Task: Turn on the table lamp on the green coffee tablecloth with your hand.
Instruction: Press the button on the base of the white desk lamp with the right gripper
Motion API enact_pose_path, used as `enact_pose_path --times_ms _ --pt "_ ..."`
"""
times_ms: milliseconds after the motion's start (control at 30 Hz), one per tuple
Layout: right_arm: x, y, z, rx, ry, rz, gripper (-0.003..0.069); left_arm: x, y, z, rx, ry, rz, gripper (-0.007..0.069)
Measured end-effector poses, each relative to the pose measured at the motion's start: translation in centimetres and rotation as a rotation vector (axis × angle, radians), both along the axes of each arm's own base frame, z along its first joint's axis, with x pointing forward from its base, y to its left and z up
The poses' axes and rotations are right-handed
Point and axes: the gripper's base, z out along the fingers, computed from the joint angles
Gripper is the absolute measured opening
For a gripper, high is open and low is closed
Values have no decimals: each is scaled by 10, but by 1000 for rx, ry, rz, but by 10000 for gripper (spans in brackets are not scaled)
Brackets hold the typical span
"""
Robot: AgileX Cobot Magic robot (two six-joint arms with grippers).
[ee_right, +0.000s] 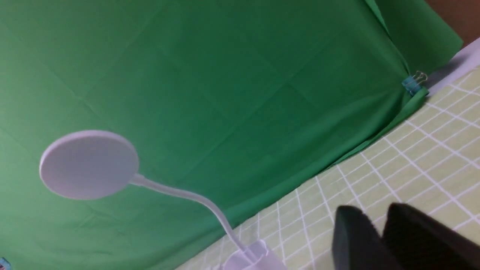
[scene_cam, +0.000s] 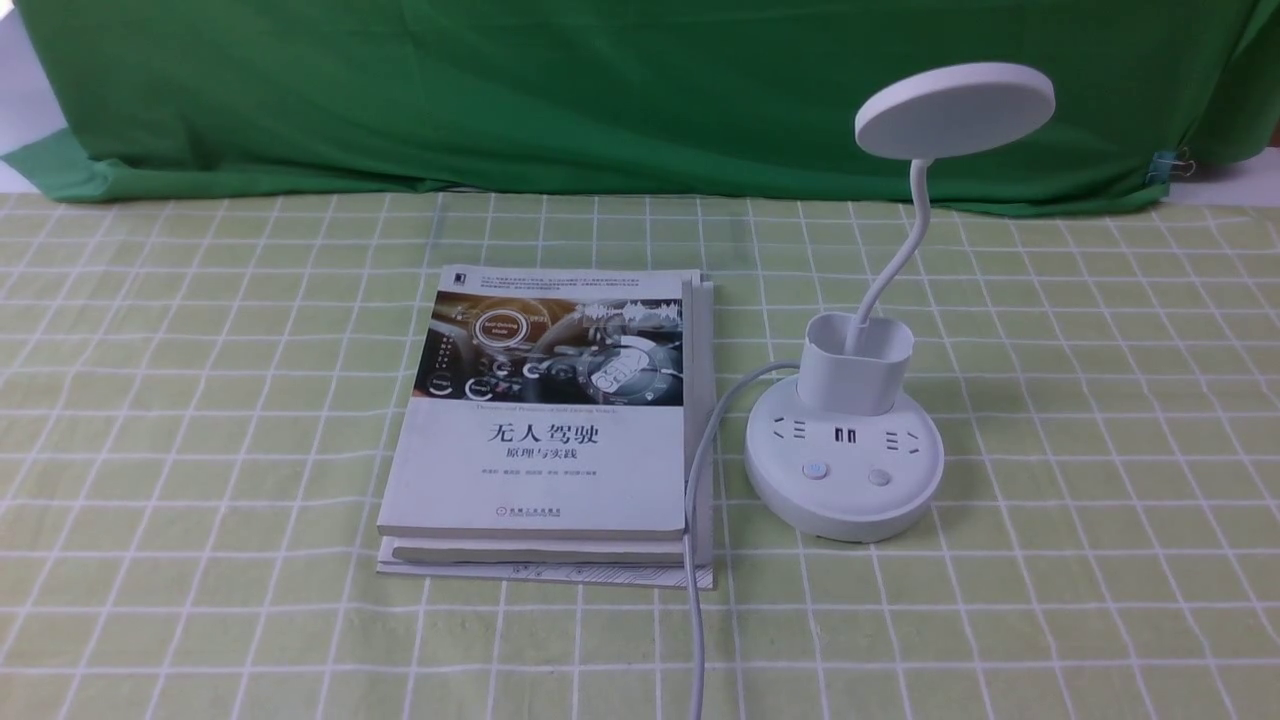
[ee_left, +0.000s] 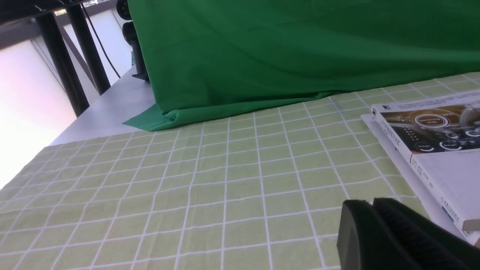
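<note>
The table lamp [scene_cam: 855, 370] stands on the green coffee tablecloth [scene_cam: 200, 420], a little right of the bench's middle and about midway between its near and far edges. Its cup holder [scene_cam: 855, 365] sits on the round base, and the thin neck rises out of that cup to the flat disc head. The base shows sockets, two small ports and two round buttons on its near side.

Just left of the lamp lies a stack of books [scene_cam: 550, 420]. The top cover reads "无人驾驶" with "原理与实践" beneath; the smaller print is too fine to read. The lamp's white cable [scene_cam: 695, 520] runs along the stack's right side towards the near edge.

A dark green backdrop [scene_cam: 600, 90] hangs along the far edge, pinned by a clip [scene_cam: 1170, 165] near the far right corner.

The left gripper [ee_left: 371, 204] has its black fingers pressed together, holding nothing, close to the books. The right gripper [ee_right: 377, 217] looks drawn nearly together too, with nothing in it.
</note>
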Motion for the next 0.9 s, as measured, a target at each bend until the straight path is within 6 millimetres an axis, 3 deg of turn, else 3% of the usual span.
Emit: enact_pose_path --times_ms 67,133,233,300,400,500,533,567,667,700,733,767,800,900 --pt "3 1 3 -51 89 16 64 0 0 0 0 0 0 22" --pt "6 3 12 -108 140 40 42 0 0 0 0 0 0 22" --pt "25 14 46 -350 381 186 38 0 0 0 0 0 0 22" --pt "45 25 62 -488 553 302 38 0 0 0 0 0 0 22" --pt "77 44 70 -652 749 447 39 0 0 0 0 0 0 22" --pt "121 70 65 -792 877 574 38 0 0 0 0 0 0 22" --pt "124 72 65 -793 886 577 38 0 0 0 0 0 0 22" --pt "145 85 58 -851 920 627 31 0 0 0 0 0 0 22" --pt "181 108 45 -924 965 695 27 0 0 0 0 0 0 22" --pt "183 109 45 -929 967 699 27 0 0 0 0 0 0 22" --pt "202 118 36 -947 991 721 27 0 0 0 0 0 0 22" --pt "202 118 36 -950 990 722 27 0 0 0 0 0 0 22" --pt "217 125 26 -968 1013 739 27 0 0 0 0 0 0 22" --pt "234 133 13 -980 1045 758 27 0 0 0 0 0 0 22"
